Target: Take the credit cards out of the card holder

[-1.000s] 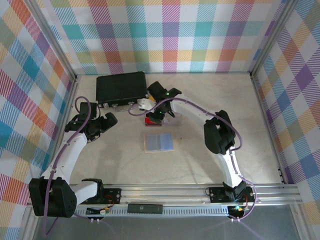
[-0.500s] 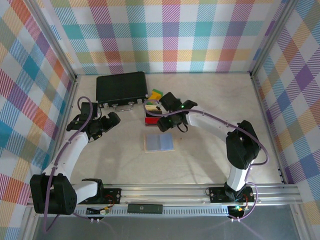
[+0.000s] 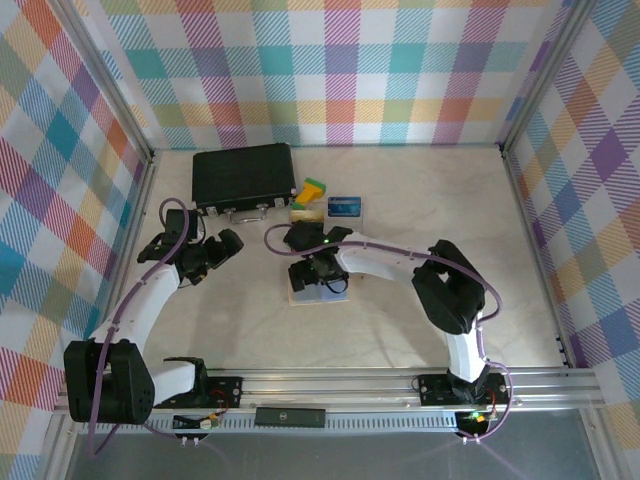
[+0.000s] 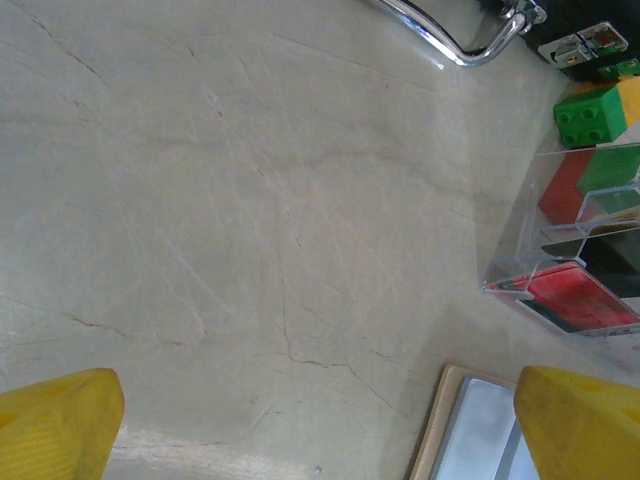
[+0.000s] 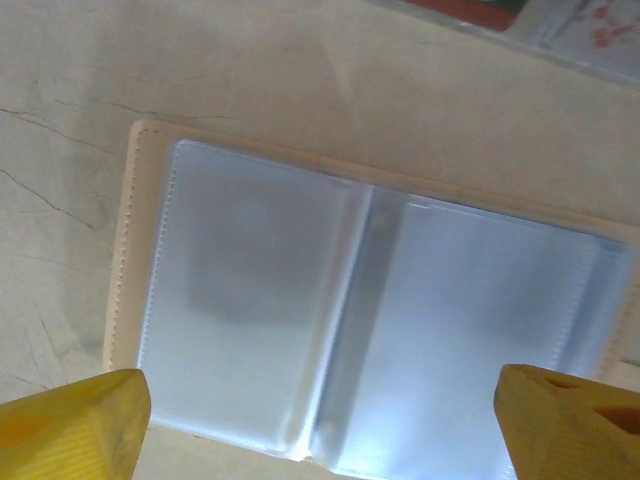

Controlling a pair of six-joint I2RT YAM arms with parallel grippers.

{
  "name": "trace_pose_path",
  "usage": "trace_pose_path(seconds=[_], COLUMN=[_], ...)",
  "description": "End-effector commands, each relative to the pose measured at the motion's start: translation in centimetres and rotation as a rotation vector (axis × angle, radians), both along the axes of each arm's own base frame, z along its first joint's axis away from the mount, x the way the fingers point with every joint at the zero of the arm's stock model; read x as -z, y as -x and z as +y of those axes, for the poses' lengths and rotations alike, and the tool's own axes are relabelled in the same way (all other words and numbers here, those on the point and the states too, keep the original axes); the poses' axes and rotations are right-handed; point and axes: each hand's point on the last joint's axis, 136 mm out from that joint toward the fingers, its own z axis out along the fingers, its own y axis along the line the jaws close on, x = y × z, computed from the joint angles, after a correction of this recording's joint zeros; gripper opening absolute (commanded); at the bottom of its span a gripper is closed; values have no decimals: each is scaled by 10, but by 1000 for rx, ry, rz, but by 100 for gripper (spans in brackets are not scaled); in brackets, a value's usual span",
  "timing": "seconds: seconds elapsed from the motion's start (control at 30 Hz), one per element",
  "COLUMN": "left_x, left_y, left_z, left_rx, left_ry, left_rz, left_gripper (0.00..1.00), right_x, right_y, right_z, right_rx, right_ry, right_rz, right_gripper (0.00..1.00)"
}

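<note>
Right hand [image 3: 318, 272] hangs released, spread wide, straight above the card holder [image 5: 370, 330], which lies open flat mid-tabletop [image 3: 250, 320], long side spanning the hand's opening. Left hand [image 3: 205, 250], released too, is well off.

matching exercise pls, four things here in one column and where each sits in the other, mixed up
1 black case
2 blue card
3 card holder
4 green and yellow blocks

a under the right gripper
b right of the blocks
c furthest left
d between the case and the blue card

Pairs: 1-c, 2-b, 3-a, 4-d
</note>
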Motion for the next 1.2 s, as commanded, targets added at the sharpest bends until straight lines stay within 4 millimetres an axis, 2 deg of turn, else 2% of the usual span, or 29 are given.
trace_pose_path(seconds=[0.0, 0.27, 0.73, 1.17], left_x=[-5, -7, -5, -5], left_y=[1, 1, -2, -5], left_z=[8, 9, 6, -8], left_rx=[-36, -31, -20, 27], left_ry=[-9, -17, -2, 61], left_rz=[-22, -29, -19, -24], left_gripper=[100, 100, 100, 100], right_x=[0, 13, 32, 69], right_y=[-2, -3, 4, 23], right_z=[5, 7, 18, -19], right_rx=[50, 80, 29, 75], right_ry=[4, 35, 47, 179], right_rz=[9, 37, 120, 188], right_gripper=[90, 85, 87, 82])
